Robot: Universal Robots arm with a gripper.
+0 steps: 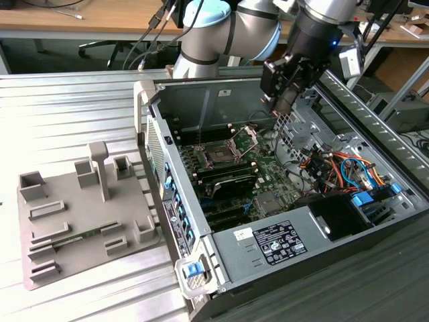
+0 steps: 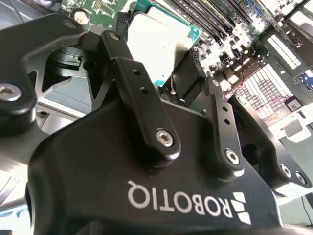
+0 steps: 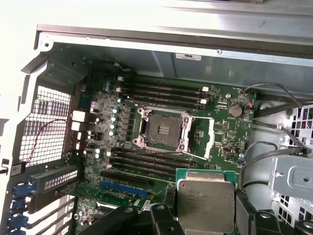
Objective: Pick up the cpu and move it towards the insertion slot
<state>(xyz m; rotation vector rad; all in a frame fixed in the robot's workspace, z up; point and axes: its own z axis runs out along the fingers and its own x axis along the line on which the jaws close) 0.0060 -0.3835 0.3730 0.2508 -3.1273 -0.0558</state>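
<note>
Exterior view: gripper [image 1: 287,100] poised above the open computer case [image 1: 375,131], at about 2 o'clock from the insertion slot [image 1: 219,155]. Slot bare, retaining bracket [image 1: 251,136] raised. Grey fixture plate [image 1: 80,221] well apart on the slatted table [image 1: 60,107], at 9 o'clock from the case.

Second wrist view: cpu [image 2: 157,44] clamped between the two black fingers [image 2: 128,73], which close on its opposite edges. Bright silvery face, green rim at one corner. Motherboard [image 2: 234,29] beyond it.

First wrist view: cpu [image 3: 205,200] held between fingertips [image 3: 164,215], apart from the board, at roughly 5 o'clock from the insertion slot [image 3: 162,129]. Silver heat spreader on a green substrate. Slot frame open, memory slots [image 3: 164,90] flanking it on two sides, case wall [image 3: 161,63] further off.
</note>
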